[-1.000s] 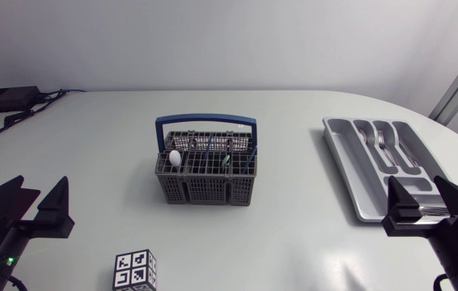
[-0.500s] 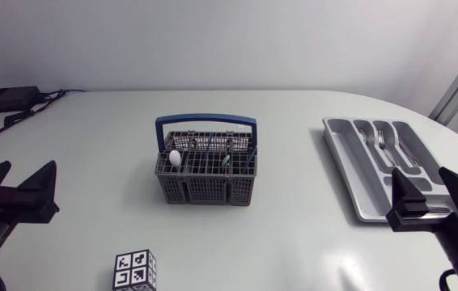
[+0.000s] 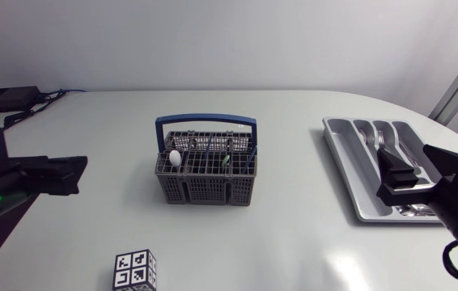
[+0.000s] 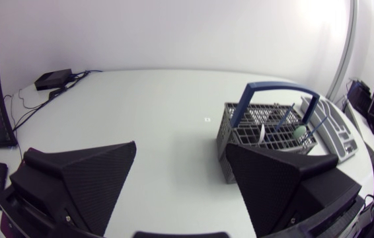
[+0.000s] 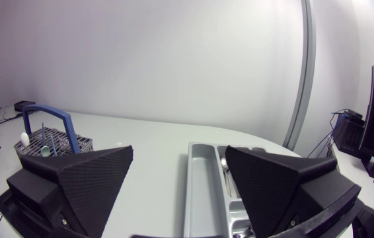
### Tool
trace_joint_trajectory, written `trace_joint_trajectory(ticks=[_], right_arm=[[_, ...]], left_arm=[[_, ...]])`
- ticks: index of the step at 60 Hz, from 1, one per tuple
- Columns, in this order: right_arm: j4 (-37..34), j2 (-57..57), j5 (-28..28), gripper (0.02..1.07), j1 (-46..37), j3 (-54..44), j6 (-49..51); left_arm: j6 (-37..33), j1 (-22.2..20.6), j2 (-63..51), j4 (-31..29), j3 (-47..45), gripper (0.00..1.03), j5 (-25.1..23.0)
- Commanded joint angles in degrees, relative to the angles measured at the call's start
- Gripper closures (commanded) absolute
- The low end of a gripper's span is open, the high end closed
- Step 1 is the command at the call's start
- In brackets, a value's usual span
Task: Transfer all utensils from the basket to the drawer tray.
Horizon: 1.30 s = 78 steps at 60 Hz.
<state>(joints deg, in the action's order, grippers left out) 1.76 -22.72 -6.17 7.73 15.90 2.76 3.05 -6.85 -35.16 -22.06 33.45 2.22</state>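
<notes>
**Both claws empty; basket loaded, no pick begun**

The basket (image 3: 205,184) sits mid-counter (image 3: 91,121) w/ its blue handle (image 3: 205,120) arched over the top. The utensils stand in its grid cells, incl. a white-tipped one (image 3: 175,158) at one end & a green one (image 3: 225,161) nearer the middle. The drawer tray (image 3: 344,153) lies well apart on the robot's right, w/ forks (image 3: 381,139) in one slot.

The left claw (image 4: 180,149) is spread wide w/ nothing in it, at the counter's left side, basket ahead of it. The right claw (image 5: 179,152) is likewise released & empty, over the tray's near end.

Likely trouble, judging from here:
- Broad wedge fingers vs. narrow cells: a pinch may catch 2 utensils, or the grid wall itself.
- The basket looks light, so a utensil snagging in its cell could drag or tip the whole thing.
- The handle arch blocks a straight-down approach, so a knock would shove the basket.
- The right claw sits high over the tray but, if lowered, could nudge it or the forks.
- If both arms go for the basket, they could clash.
</notes>
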Motion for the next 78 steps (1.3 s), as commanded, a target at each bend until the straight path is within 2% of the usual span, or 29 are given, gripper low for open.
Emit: trace_joint_trajectory(ticks=[1, 4, 10, 16, 20, 33, 37, 43, 49, 56, 78], right_arm=[[0.3, -3.2, -1.5, 0.06, 2.2, 2.6, -1.2], [-0.3, -5.1, -1.6, 0.06, 3.2, 3.8, -1.2], [-2.9, -8.3, -1.6, 0.06, 4.4, 6.5, -3.1], [-7.6, -11.2, -1.5, 0.06, 6.0, 9.9, -4.4], [-10.8, -13.1, -1.5, 0.06, 7.0, 12.2, -4.5], [-21.1, -22.1, -0.6, 0.06, 10.5, 21.5, -3.6], [-23.2, -24.8, 2.1, 0.06, 10.7, 23.8, -2.4], [-25.6, -27.8, 11.1, 0.06, 10.7, 25.9, -0.7], [-28.3, -32.0, 15.1, 0.06, 10.7, 28.4, 4.0], [-28.5, -36.3, 15.3, 0.06, 12.6, 30.1, 4.9], [-26.2, -44.0, 14.5, 0.07, 17.9, 32.3, 4.4]], left_arm=[[-6.3, -1.8, -6.9, -2.8, 5.0, 0.09, 0.2], [-8.7, -2.5, -9.8, -3.8, 6.7, 0.09, -0.7], [-8.4, -2.2, -15.9, -6.1, 10.5, 0.09, -7.0], [-8.0, -2.6, -21.9, -9.5, 15.1, 0.09, -9.0], [-8.1, -2.2, -25.7, -11.8, 17.5, 0.09, -13.6], [-8.5, -3.4, -33.6, -12.8, 23.2, 0.09, -20.8], [-9.1, -4.1, -35.7, -12.6, 24.5, 0.09, -21.6], [-9.6, -5.4, -37.7, -11.1, 25.4, 0.09, -22.1], [-9.9, -7.2, -39.6, -9.3, 26.1, 0.09, -22.1], [-10.1, -8.9, -42.9, -8.3, 27.8, 0.11, -22.1], [-10.6, -9.6, -52.2, -6.1, 32.0, 0.21, -22.0]])
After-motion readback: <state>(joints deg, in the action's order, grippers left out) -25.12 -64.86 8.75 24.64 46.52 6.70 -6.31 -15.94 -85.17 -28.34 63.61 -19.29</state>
